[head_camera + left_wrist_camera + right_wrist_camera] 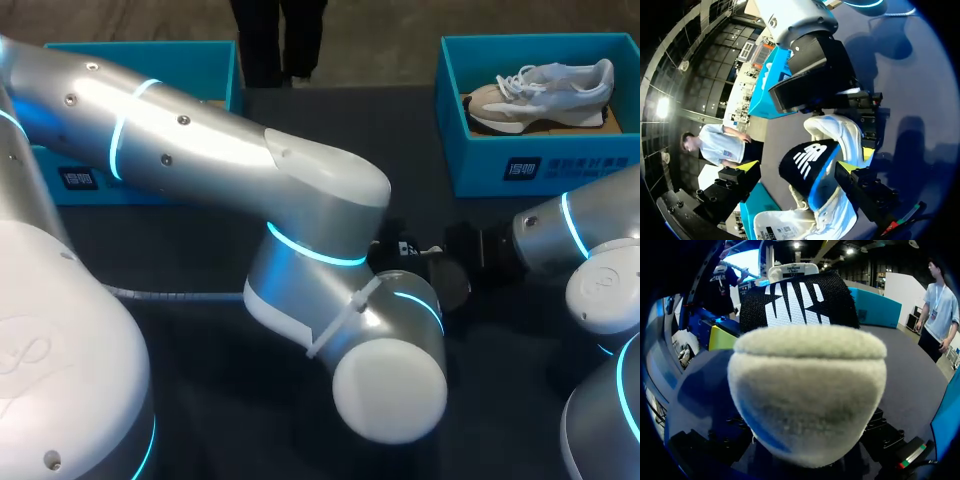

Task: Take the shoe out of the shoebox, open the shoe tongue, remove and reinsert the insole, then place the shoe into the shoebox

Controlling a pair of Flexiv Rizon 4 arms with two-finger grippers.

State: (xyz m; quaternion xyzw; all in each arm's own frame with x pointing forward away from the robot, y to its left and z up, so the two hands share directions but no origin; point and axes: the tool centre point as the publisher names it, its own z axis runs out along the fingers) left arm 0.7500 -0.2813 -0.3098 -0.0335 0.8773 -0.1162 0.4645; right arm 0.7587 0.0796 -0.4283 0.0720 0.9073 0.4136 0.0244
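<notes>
Left wrist view tells it best: the left gripper (798, 166) has its yellow fingers (746, 165) spread wide either side of the black insole (807, 161), not pinching it, lined up for a grab I reckon. That insole pokes up out of the white shoe (832, 212). Right gripper (840, 117) looks clamped across the heel, probably so the shoe can't slide when the insole gets tugged. All of it sits about mid-table; the shoebox (540, 165) is off at 1 o'clock with another shoe (545, 90) inside.
</notes>
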